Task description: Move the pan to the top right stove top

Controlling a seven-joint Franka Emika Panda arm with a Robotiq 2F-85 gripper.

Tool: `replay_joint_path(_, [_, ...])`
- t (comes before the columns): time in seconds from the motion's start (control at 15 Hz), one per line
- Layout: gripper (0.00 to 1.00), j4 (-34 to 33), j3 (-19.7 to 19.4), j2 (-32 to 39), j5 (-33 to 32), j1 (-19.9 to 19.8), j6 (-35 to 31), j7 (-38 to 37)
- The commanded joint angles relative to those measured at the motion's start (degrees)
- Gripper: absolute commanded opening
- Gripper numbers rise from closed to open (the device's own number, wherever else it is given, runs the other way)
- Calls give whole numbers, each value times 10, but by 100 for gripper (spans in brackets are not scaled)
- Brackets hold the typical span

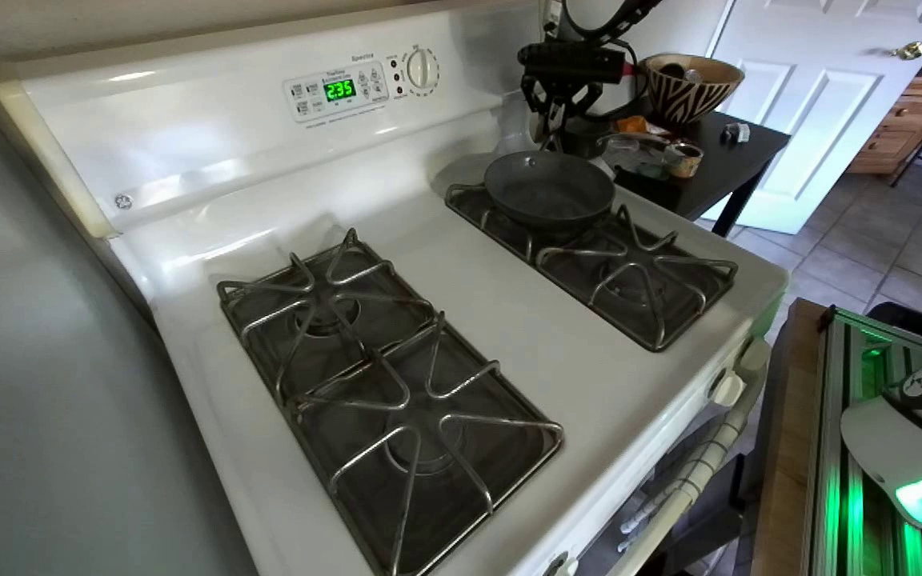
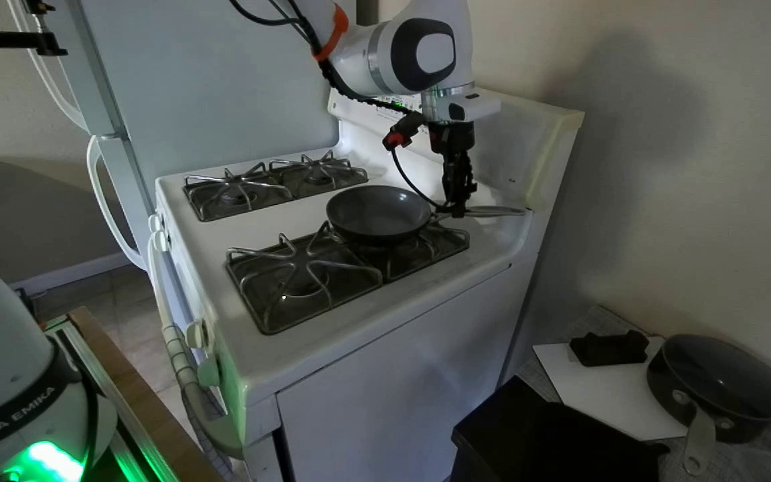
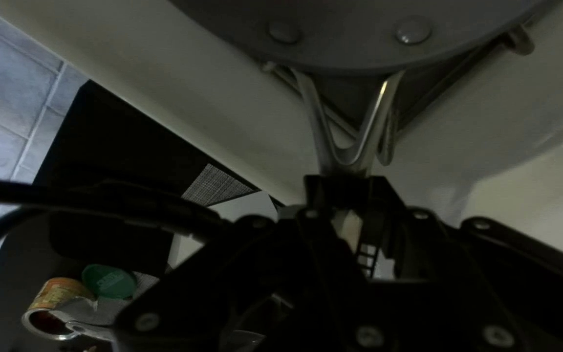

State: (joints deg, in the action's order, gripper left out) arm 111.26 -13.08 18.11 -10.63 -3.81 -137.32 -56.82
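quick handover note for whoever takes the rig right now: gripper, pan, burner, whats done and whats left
Gripper: closed on the pan's handle, near the fork where it joins the pan.
Pan: over the top right burner, the rear one on that side, by the control panel.
Done: pan is at its target burner.
Left: it is not yet released. I can't tell whether its base rests fully on the grate, so I'd check that, then open and back off gently.
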Motion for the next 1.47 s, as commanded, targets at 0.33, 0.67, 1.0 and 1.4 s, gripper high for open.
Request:
replay_joint_path(0.33, [5, -38, -17, 26, -6, 15, -15, -63])
replay_joint_path(0.67, [5, -50, -23, 37, -8, 18, -12, -65])
replay_joint_path(1.0, [60, -48, -21, 25, -2, 20, -13, -61])
replay_joint_path(1.4, [100, 15, -1, -63, -8, 29, -9, -1])
